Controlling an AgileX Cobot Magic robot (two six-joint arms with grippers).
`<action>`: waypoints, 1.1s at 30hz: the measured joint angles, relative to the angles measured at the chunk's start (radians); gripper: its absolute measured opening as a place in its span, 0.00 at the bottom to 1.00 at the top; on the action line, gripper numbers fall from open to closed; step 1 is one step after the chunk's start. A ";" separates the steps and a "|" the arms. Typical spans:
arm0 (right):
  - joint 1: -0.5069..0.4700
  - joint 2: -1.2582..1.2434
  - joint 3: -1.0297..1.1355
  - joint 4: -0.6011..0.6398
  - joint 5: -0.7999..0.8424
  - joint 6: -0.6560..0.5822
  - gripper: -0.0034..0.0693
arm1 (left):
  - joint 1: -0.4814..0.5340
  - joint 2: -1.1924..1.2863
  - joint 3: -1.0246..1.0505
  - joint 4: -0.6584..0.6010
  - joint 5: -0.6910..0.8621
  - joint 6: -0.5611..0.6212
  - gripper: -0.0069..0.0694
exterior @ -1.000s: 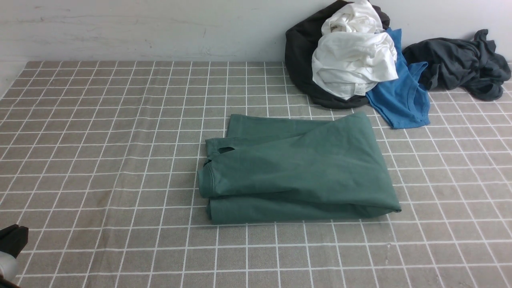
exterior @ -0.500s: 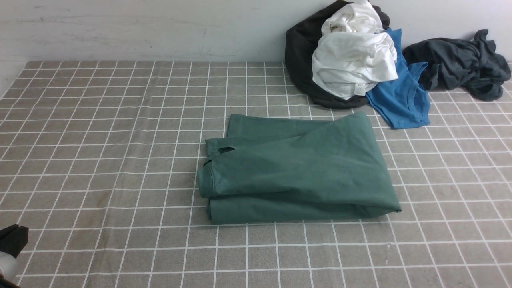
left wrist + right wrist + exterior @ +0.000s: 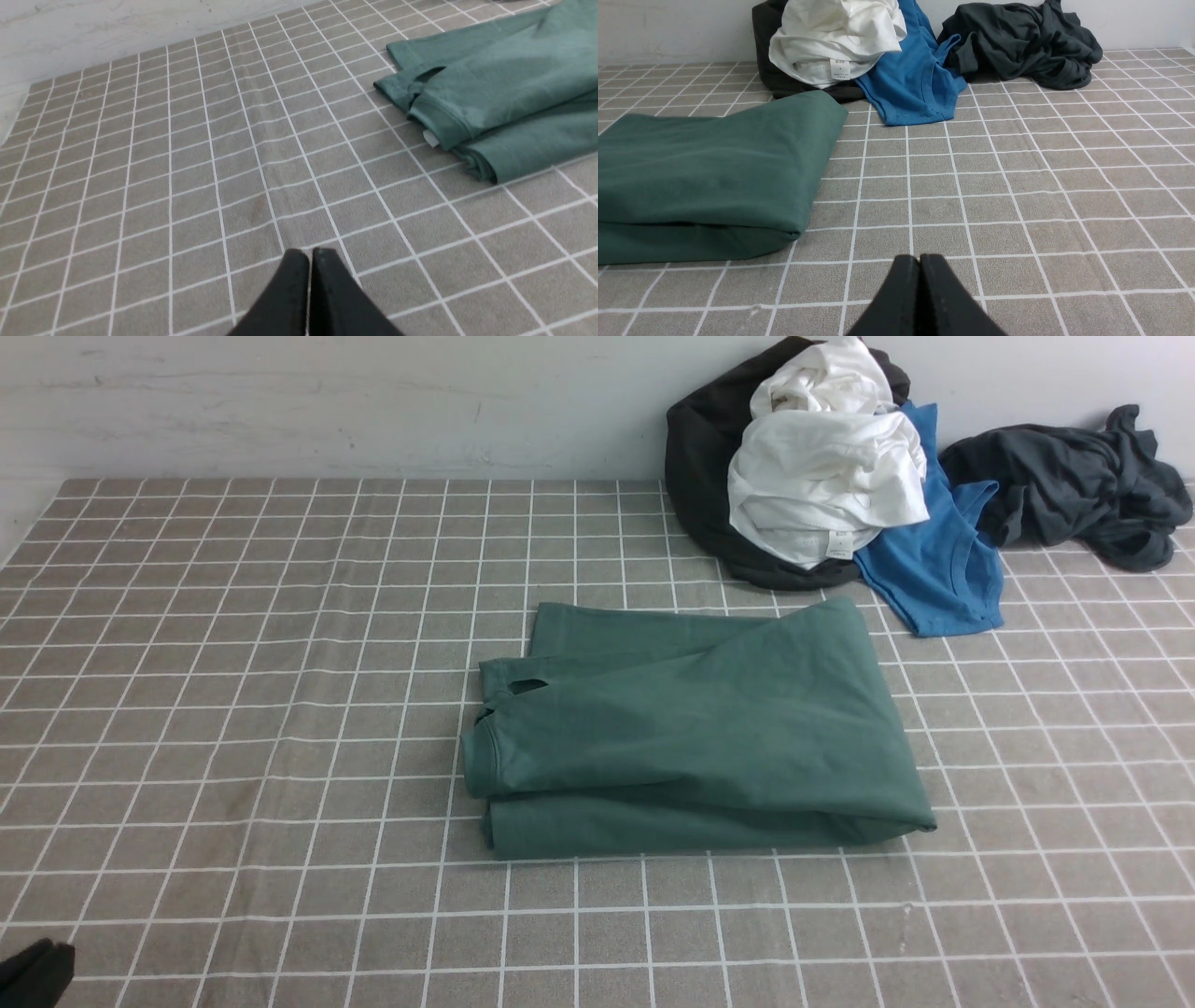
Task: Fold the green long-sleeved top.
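The left gripper [image 3: 310,254] has dropped lower; both grippers (right [image 3: 920,259]) closed, empty. One green top [image 3: 691,733], folded, near four heaped garments [image 3: 920,476].

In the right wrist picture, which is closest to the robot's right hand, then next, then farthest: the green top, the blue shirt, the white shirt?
From the right hand:
1. Green top, folded, nearest.
2. Blue shirt, behind it.
3. White shirt, piled by the wall, farthest.
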 joint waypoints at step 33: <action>0.000 0.000 -0.001 -0.005 0.003 0.000 0.03 | 0.115 -0.111 0.158 -0.008 -0.053 -0.054 0.08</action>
